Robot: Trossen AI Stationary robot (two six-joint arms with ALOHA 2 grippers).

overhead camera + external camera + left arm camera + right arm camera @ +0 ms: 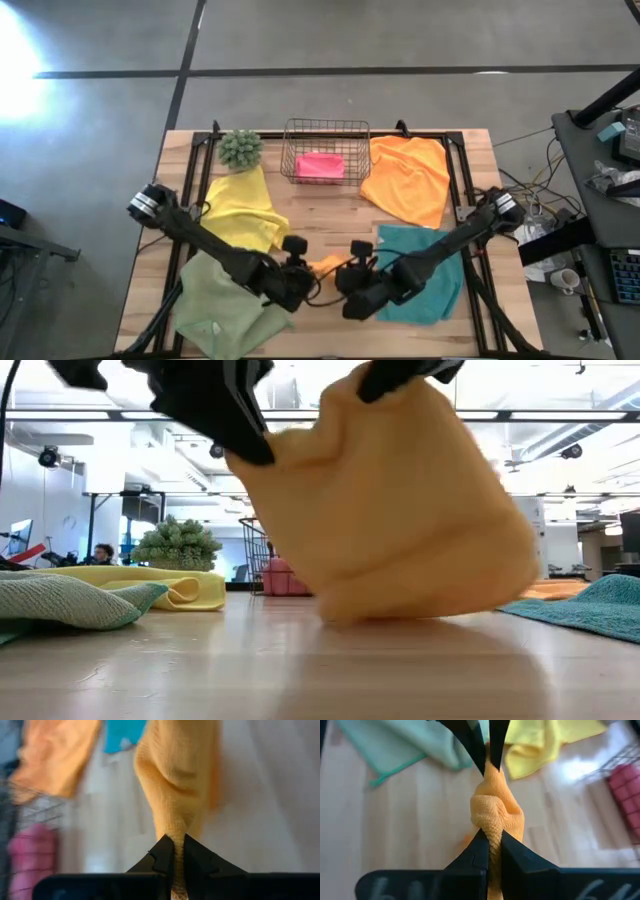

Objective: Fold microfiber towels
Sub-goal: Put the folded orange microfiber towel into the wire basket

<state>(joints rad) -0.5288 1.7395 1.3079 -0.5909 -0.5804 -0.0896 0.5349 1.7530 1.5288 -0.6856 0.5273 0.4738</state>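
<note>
We find the left tool [303,283] and the right tool [352,290] at lower centre of the high view, each clamped on an opposite end of one soft orange microfiber towel [390,510]. It hangs bunched between them, its lower edge touching the wooden table [330,215]. A folded pink towel [320,165] lies in the dark wire basket [326,128] at upper centre.

The orange towel [496,817] is a soft, nubby matt cloth with a fine waffle weave. The fingers [479,851] pinching it look like hard, matt black plastic. The table [330,215] is pale, smooth wood with a light sheen. On it, the basket [325,150] is thin dark wire.
</note>
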